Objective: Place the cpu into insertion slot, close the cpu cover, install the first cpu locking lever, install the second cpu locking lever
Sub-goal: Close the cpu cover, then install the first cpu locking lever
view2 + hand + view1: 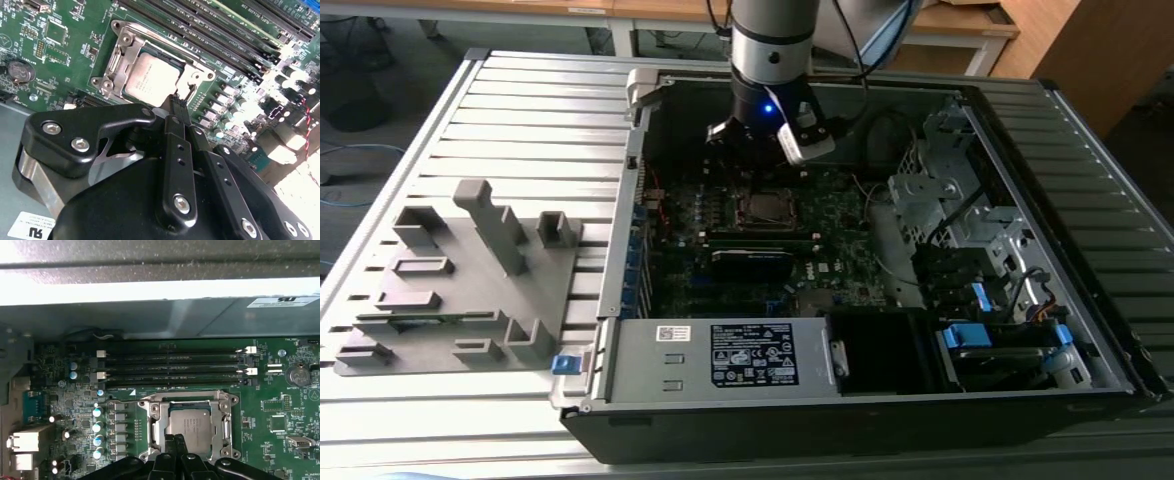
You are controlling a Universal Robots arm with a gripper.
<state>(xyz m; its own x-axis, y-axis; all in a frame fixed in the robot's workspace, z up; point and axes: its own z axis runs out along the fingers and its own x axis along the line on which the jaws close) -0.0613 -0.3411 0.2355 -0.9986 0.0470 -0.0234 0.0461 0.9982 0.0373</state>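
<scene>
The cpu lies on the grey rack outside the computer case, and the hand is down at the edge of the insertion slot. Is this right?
One thing is wrong: the cpu sits in the insertion slot, as the second wrist view shows. The hand is indeed at the slot's edge.

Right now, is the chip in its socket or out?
In. The chip lies flat inside the socket, with the silver cover down around it.

Silver-grey tube of an arm (771, 40), black wrist section (750, 128) with a little blue light (769, 106) glowing. The pincer (176, 101) is all matte black, chunky links, shiny round screws (181, 202) everywhere.
</scene>
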